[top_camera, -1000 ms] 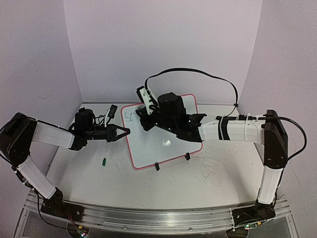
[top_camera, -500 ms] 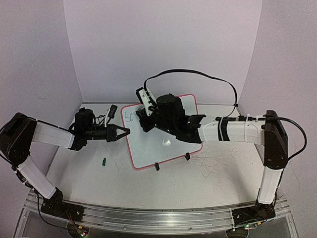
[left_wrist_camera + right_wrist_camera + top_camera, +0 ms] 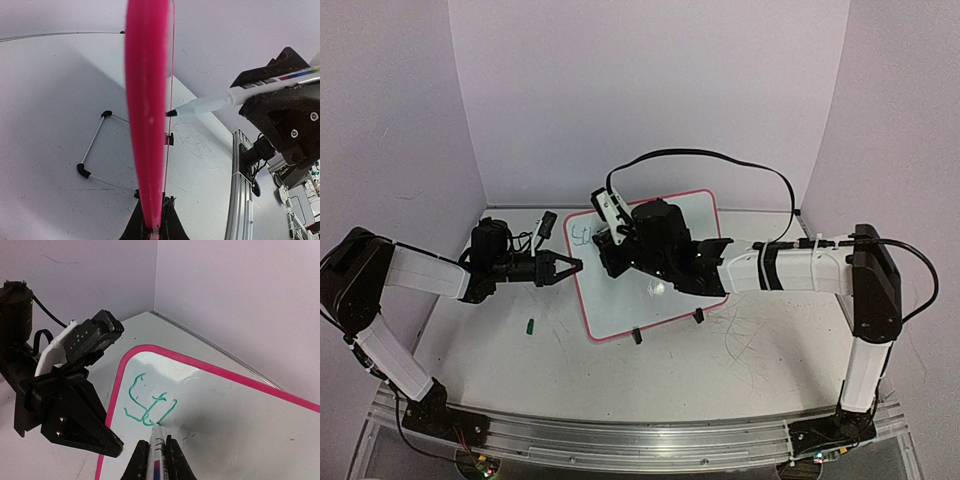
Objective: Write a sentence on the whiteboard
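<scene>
The whiteboard (image 3: pixel 625 305), white with a pink rim, stands tilted at mid-table. My left gripper (image 3: pixel 574 266) is shut on its left edge; in the left wrist view the rim (image 3: pixel 145 125) runs up from between that gripper's (image 3: pixel 152 222) jaws. My right gripper (image 3: pixel 606 244) hovers over the board's upper left corner, shut on a white marker (image 3: pixel 158 442). The marker tip touches the board (image 3: pixel 240 410) at the end of the green strokes. The sentence (image 3: pixel 150 402) is only a few green letters, also seen as small marks (image 3: pixel 582 236). The marker (image 3: pixel 215 102) meets the board from the right.
A small green cap (image 3: pixel 531 324) lies on the tabletop left of the board. Two black clip feet (image 3: pixel 637 337) (image 3: pixel 699 316) hold the board's near edge. Grey scribbles (image 3: pixel 745 340) mark the table at right. A wire stand (image 3: pixel 95 145) props the board behind.
My right arm has shifted slightly toward the near side and left, carrying the marker along the board. The left arm and the board have not moved.
</scene>
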